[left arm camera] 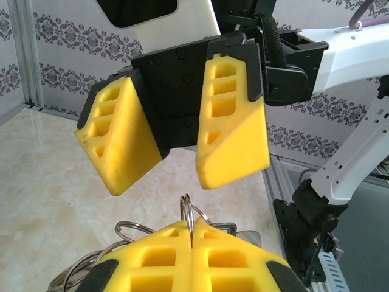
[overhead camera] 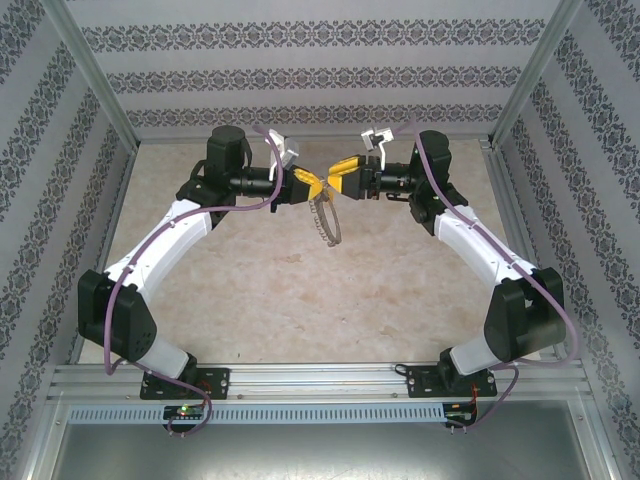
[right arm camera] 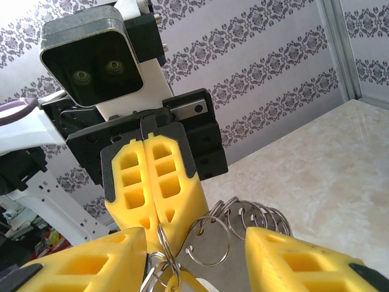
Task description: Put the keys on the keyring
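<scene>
Pinching keyring [overhead camera: 326, 225], left pincer [left arm camera: 192, 240] closed, right pincer [left arm camera: 163, 180] parted

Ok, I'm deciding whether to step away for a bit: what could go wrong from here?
1. The left gripper pinches the keyring by a thin wire edge, off the table; a nudge could twist it loose and drop it.
2. The right gripper is open right beside the left one; closing now might clamp the other gripper rather than metal.
3. Several small rings bunch together there, so catching the wrong one seems likely.
</scene>
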Tool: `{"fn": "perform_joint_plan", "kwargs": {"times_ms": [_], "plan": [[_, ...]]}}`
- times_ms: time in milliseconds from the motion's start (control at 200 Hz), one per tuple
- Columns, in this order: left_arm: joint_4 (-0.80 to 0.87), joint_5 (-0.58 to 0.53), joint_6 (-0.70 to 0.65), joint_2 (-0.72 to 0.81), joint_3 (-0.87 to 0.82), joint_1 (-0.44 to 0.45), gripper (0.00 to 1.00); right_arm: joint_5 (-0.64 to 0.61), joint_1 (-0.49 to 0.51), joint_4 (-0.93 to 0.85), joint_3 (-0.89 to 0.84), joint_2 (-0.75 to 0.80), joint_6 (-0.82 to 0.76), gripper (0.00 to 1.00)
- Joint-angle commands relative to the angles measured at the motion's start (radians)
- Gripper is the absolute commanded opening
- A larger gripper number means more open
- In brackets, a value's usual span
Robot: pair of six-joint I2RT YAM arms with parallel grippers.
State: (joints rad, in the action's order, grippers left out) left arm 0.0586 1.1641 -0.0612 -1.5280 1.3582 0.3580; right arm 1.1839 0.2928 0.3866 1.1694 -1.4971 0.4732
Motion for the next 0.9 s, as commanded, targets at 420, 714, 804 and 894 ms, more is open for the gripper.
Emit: {"fn": "perform_joint_plan", "kwargs": {"times_ms": [420, 714, 804, 894], "plan": [[-0.002, 0.042, -0.022, -0.017, 0.047, -0.009, 0.0, -0.196, 0.019, -0.018, -0.101, 0.113, -0.003, 0.57], [0.03, 0.029, -0.042, -0.03, 0.062, -0.009, 0.0, -0.417, 0.053, -0.229, -0.17, 0.284, -0.059, 0.42], [0.03, 0.026, -0.043, -0.033, 0.067, -0.009, 0.0, -0.423, 0.071, -0.269, -0.147, 0.282, -0.06, 0.41], [0.03, 0.025, -0.042, -0.038, 0.071, -0.009, 0.0, -0.436, 0.094, -0.316, -0.119, 0.266, -0.082, 0.4]]}}
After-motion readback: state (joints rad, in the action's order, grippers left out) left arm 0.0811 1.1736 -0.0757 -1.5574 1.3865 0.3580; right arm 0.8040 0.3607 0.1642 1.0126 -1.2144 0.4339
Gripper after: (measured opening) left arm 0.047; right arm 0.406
